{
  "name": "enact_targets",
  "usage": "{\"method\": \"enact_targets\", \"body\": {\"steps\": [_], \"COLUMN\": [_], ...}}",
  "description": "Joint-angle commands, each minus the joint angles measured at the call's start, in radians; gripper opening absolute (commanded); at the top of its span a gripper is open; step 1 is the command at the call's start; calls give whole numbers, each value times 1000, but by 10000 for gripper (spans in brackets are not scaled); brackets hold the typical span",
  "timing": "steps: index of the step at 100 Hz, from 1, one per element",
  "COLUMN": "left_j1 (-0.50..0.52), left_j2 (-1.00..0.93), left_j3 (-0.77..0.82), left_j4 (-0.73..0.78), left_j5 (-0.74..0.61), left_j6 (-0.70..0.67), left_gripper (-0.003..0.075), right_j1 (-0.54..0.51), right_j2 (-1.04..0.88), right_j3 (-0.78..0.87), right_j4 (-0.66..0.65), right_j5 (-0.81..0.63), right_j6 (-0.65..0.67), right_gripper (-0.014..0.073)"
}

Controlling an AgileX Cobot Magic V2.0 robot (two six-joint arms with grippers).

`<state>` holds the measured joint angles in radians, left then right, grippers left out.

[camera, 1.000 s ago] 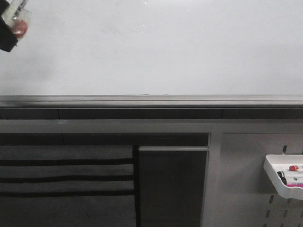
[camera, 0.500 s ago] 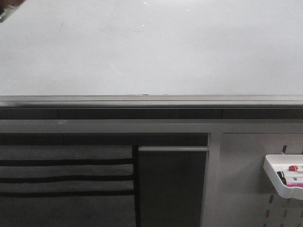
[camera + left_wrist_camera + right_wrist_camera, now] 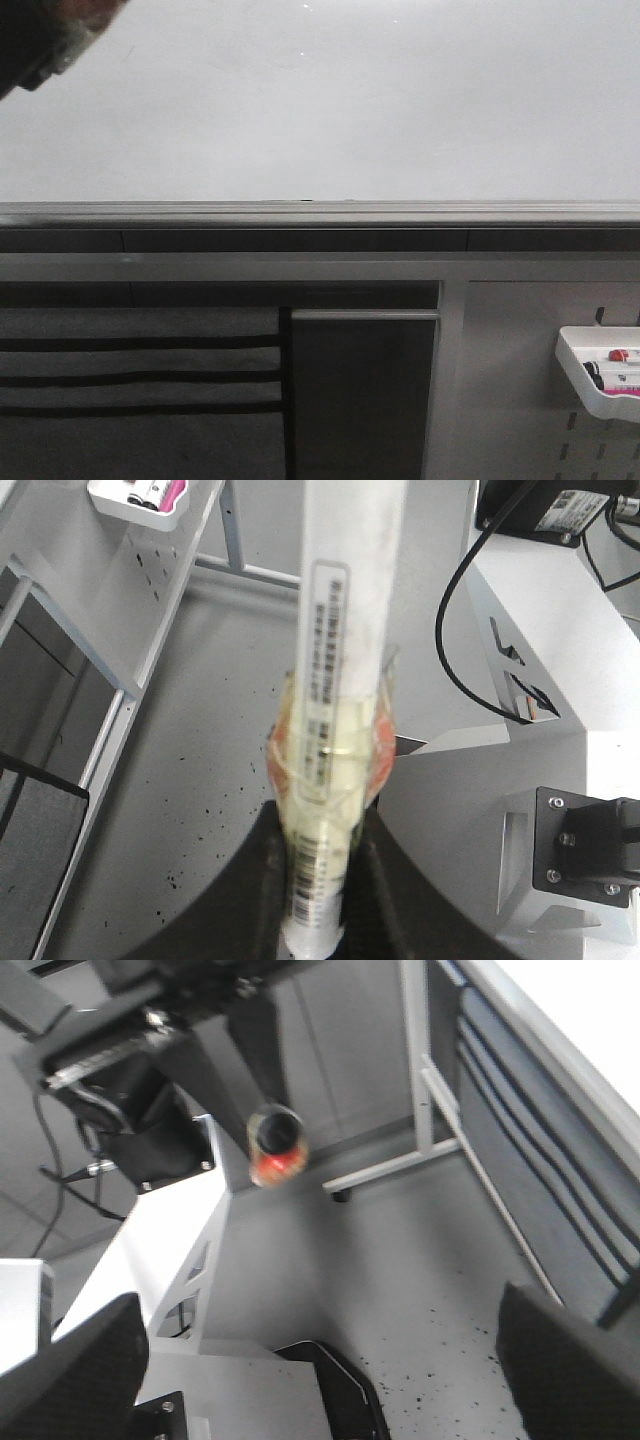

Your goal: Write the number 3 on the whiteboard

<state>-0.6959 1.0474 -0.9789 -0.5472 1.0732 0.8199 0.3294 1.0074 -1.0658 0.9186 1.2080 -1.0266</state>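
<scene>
White and glossy, the whiteboard (image 3: 340,100) filled the upper half of my front view, bare across all that showed, with no number 3 anywhere on it, so I judged the writing not yet begun and the whole digit left to do. Under it ran the grey metal rail (image 3: 320,212), and below that the grey frame, with a pegboard panel (image 3: 520,400) at the lower right. My left gripper (image 3: 50,35) sat at the top left corner of that view, dark and blurred, in front of the board's upper left area; whether the pen touched the surface there I could not tell. In the left wrist view that gripper (image 3: 318,880) was pinching a long white marker (image 3: 340,660) whose barrel was wrapped in clear tape with a barcode label, running straight away from the fingers; its tip was out of view. My right gripper (image 3: 310,1360) stood spread wide, its two dark fingers (image 3: 70,1370) far apart with nothing between them, hanging over the speckled floor beside the board's stand. Smallest, a white tray (image 3: 600,375) hung on the pegboard holding spare markers (image 3: 620,356).
</scene>
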Motion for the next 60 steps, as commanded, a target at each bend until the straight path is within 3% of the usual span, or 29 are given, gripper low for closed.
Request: {"method": "enact_targets", "body": {"steps": [1, 17, 32, 60], "left_j1": [-7, -7, -7, -7], "left_j2": [-6, -6, -6, -6], "left_j3": [-33, -33, -33, -33], "left_j4": [-49, -45, -15, 76], "left_j5": [-35, -35, -25, -25], "left_j6": [4, 19, 19, 19], "left_gripper": [-18, -18, -18, -18], "right_j1": [80, 220, 313, 374], "right_j2": [48, 163, 265, 395], "right_j3": [-59, -131, -234, -377], "right_j4": [48, -9, -177, -184], "right_j5": [-49, -62, -48, 6], "right_j6": [-15, 5, 130, 155], "right_gripper": [635, 615, 509, 485]}}
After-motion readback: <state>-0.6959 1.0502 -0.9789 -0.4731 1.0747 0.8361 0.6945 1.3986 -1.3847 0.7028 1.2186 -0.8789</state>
